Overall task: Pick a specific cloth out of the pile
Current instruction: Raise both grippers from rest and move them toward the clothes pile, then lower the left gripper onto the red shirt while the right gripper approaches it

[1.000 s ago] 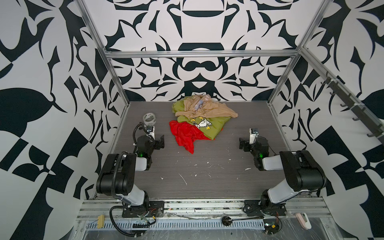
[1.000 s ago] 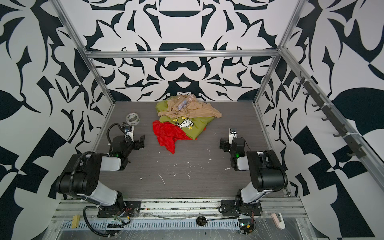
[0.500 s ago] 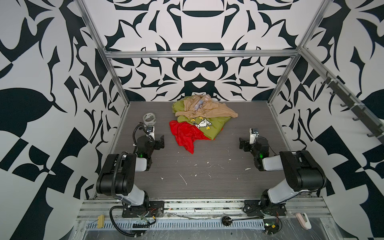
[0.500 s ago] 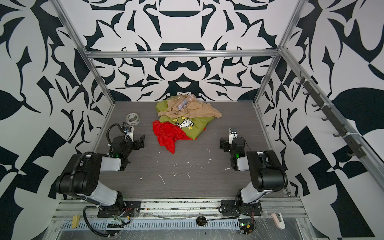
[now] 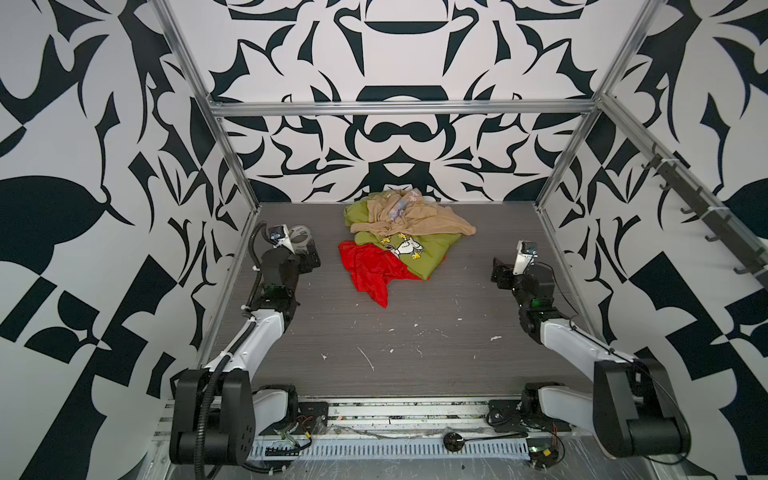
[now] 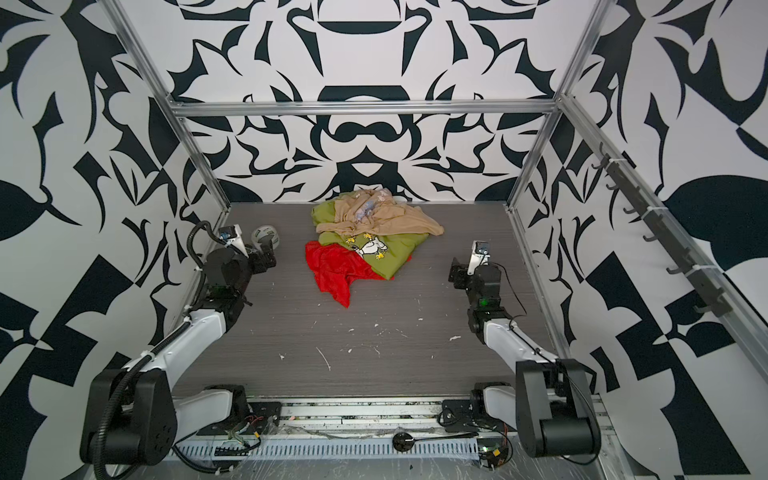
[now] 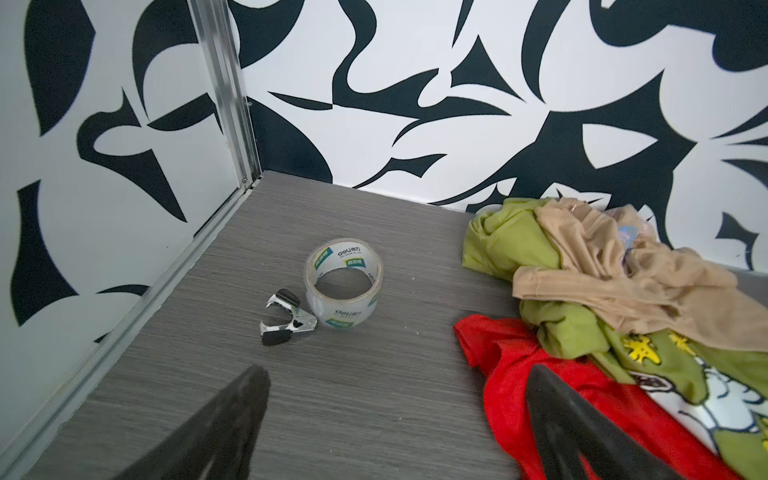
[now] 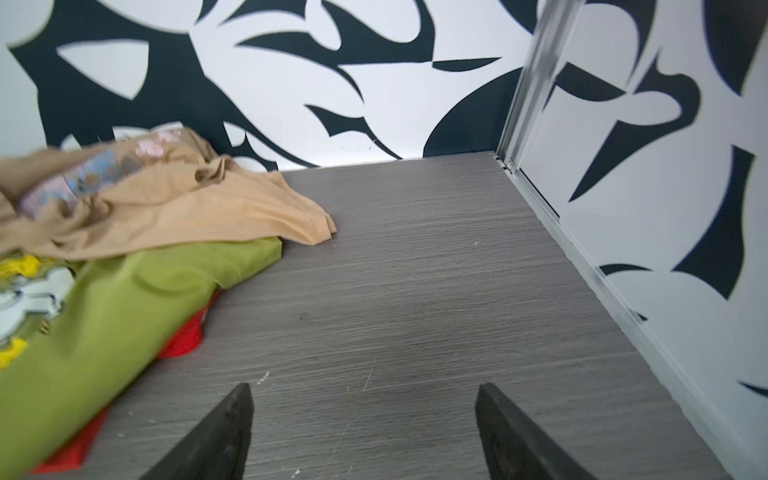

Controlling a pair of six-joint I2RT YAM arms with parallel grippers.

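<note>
- In both top views the cloth (image 5: 370, 270) lies on the bench (image 5: 415, 332), partly under the pile (image 5: 399, 232), its tail toward the robot. The left tool (image 5: 311, 262) is nearer than the right tool (image 5: 500, 270).
- Left wrist: jaws wide, empty; cloth close ahead.
- Right wrist: jaws apart, empty; only red slivers show.

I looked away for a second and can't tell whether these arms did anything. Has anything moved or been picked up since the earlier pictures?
Both arms have moved, but nothing has been picked up. In both top views the left gripper and the right gripper sit higher than they were, open and holding nothing. The red cloth lies as before, partly under the green shirt, with the beige garment on top.
</note>
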